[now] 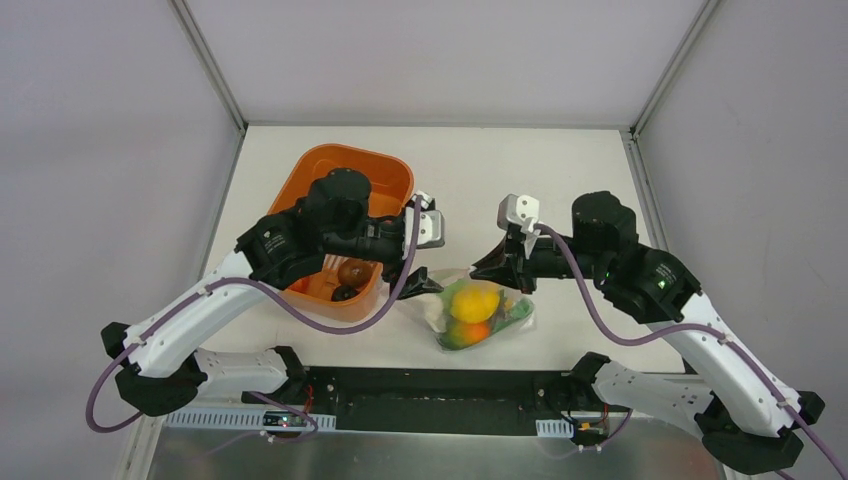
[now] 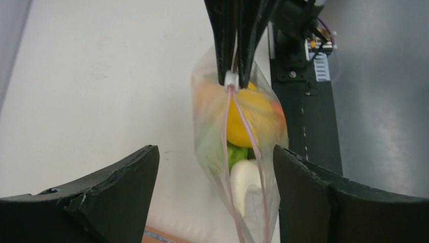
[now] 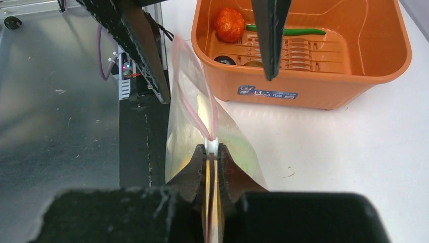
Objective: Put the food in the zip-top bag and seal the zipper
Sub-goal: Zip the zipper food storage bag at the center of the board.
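The clear zip-top bag point(image 1: 478, 312) is held up above the table with yellow, orange and green food point(image 1: 468, 305) inside. My right gripper point(image 1: 497, 268) is shut on the white slider of the pink zipper point(image 3: 211, 147) at one end of the bag's mouth. The two pink strips point(image 2: 230, 131) spread apart from the slider, so the mouth stands partly open. My left gripper point(image 1: 425, 282) is open, its fingers point(image 2: 116, 192) wide on either side of the bag's other end, not gripping it. A yellow fruit point(image 2: 245, 121), a green piece and a whitish piece show through the bag.
The orange basket point(image 1: 305, 175) stands left of the bag under my left arm. It holds a brown fruit point(image 1: 351, 271), a dark piece point(image 1: 343, 293), an orange fruit point(image 3: 229, 24) and a green pod point(image 3: 291, 31). The black base rail point(image 1: 430, 385) runs along the near edge.
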